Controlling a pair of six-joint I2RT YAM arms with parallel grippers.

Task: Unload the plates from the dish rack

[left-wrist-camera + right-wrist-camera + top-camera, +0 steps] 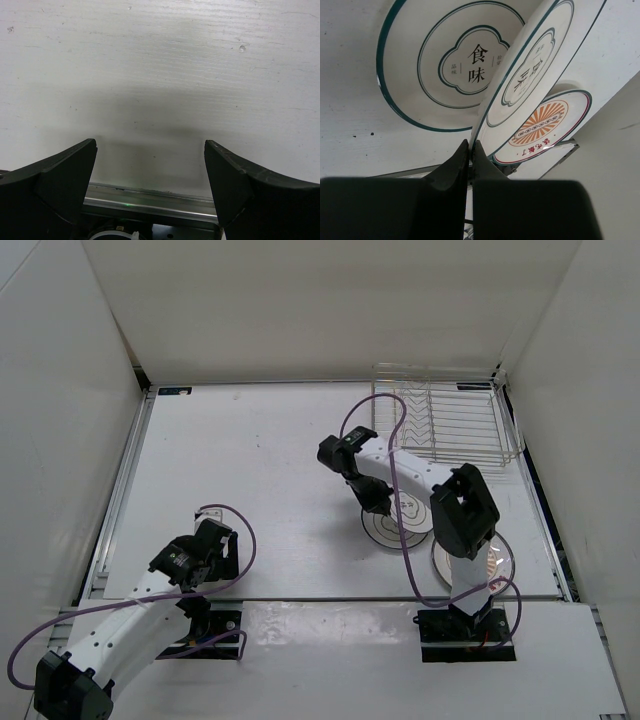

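Closest to me in the top view are the two arm bases at the near edge of the table (250,470). My left arm (130,625) lies folded low at the near left. My right arm (465,530) bends forward, and its head points down at a ringed plate (405,525) lying right of the middle. From up here I cannot tell how the right jaws stand. A second plate (505,562) shows from under that arm, nearer its base. The dish rack (445,425) stands at the far right corner, apart from both plates.

On the left wrist view, the left jaws stand wide. Both dark fingers (65,177) are over the white table, with a metal rail (150,202) along its edge.

On the right wrist view, the right jaws are pinched tight on the rim of the tilted plate (530,75), which slants over the flat plate (445,70). Both carry dark rings and a lobed centre mark reading 食味. On the flat one I also read a smaller 品味 to the left. The orange plate (545,125) lies flat beyond them, and its band of characters is too small for me to read.
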